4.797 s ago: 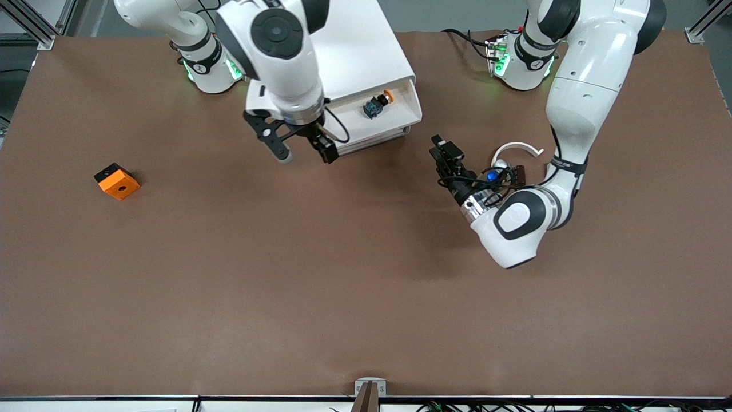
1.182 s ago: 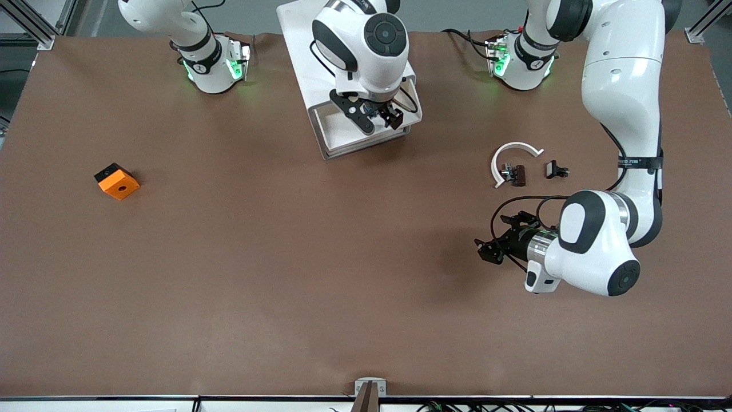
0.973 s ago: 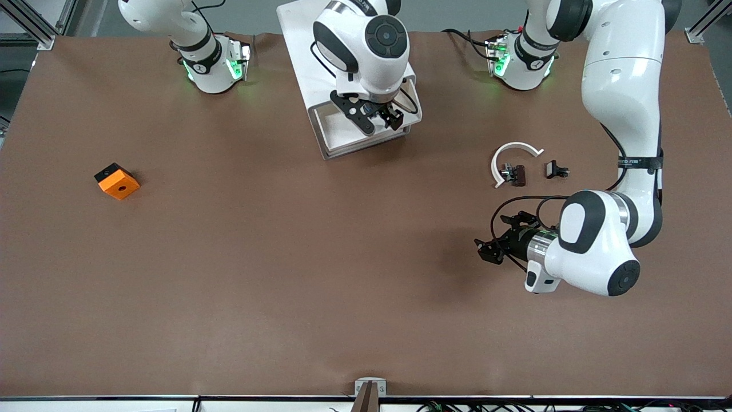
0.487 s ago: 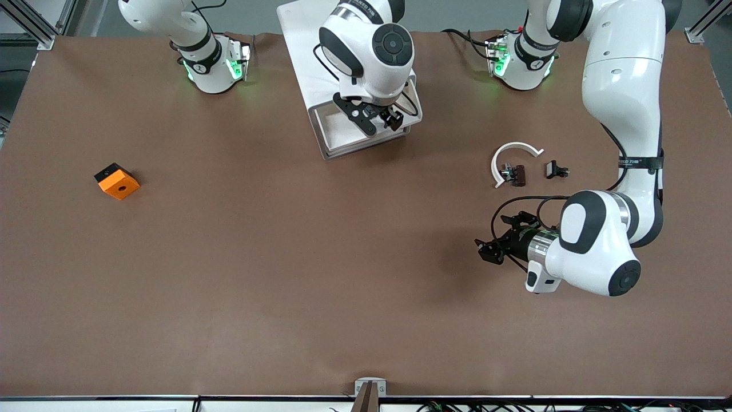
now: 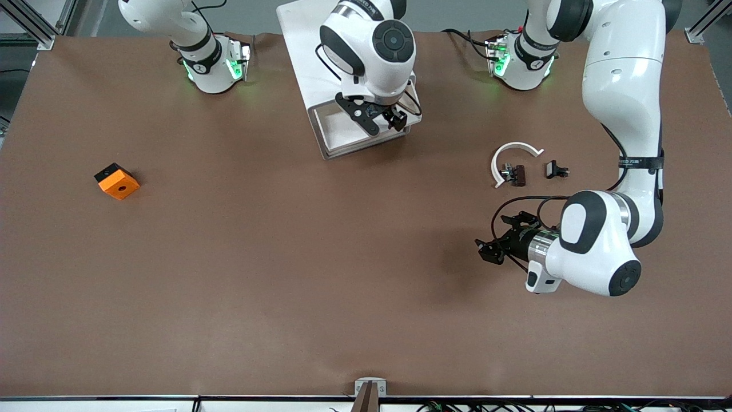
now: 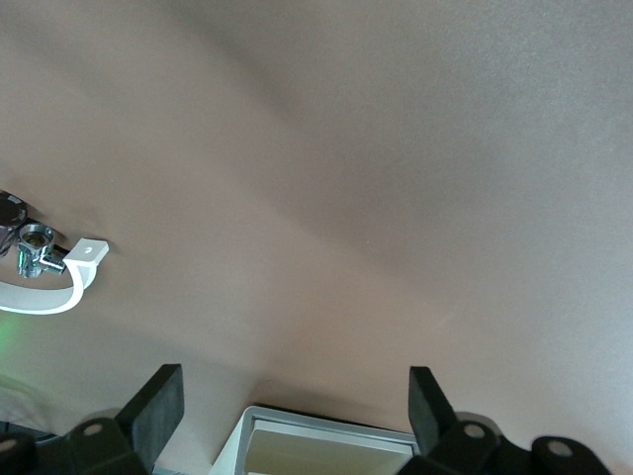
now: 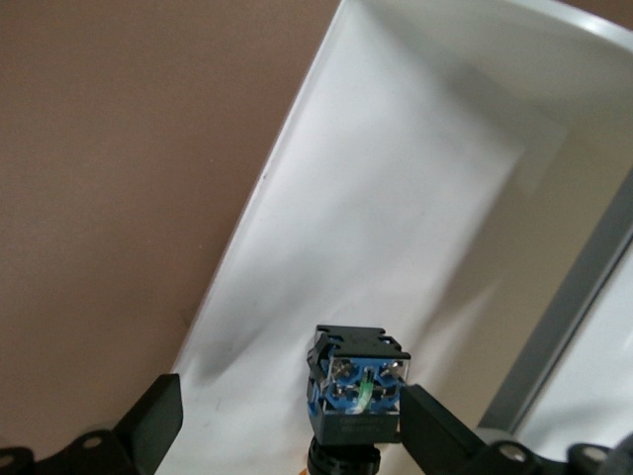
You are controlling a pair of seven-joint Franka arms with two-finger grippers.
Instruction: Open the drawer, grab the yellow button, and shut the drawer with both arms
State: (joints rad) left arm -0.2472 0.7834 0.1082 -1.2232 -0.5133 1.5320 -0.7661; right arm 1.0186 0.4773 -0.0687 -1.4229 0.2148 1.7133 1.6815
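Note:
The white cabinet (image 5: 309, 51) stands between the arms' bases with its top drawer (image 5: 331, 129) pulled out. My right gripper (image 5: 382, 121) hangs low in that drawer, open. In the right wrist view the button (image 7: 358, 381) lies on the drawer's white floor (image 7: 396, 198) between the fingers of the right gripper (image 7: 294, 416). Its bluish base sits close against one finger, with a wide gap to the other. The hand hides the button in the front view. My left gripper (image 5: 485, 252) waits open and empty over bare table at the left arm's end, and the left wrist view shows the left gripper (image 6: 292, 401) holding nothing.
An orange block with a black hole (image 5: 117, 181) lies toward the right arm's end. A white curved strip (image 5: 512, 154) and small black parts (image 5: 517, 173) lie between the cabinet and my left hand. The strip (image 6: 49, 287) also shows in the left wrist view.
My right gripper came from beside the drawer to down over the button, edging slightly toward the left arm's end in the last second. The left arm drew back from the drawer earlier and now holds still.

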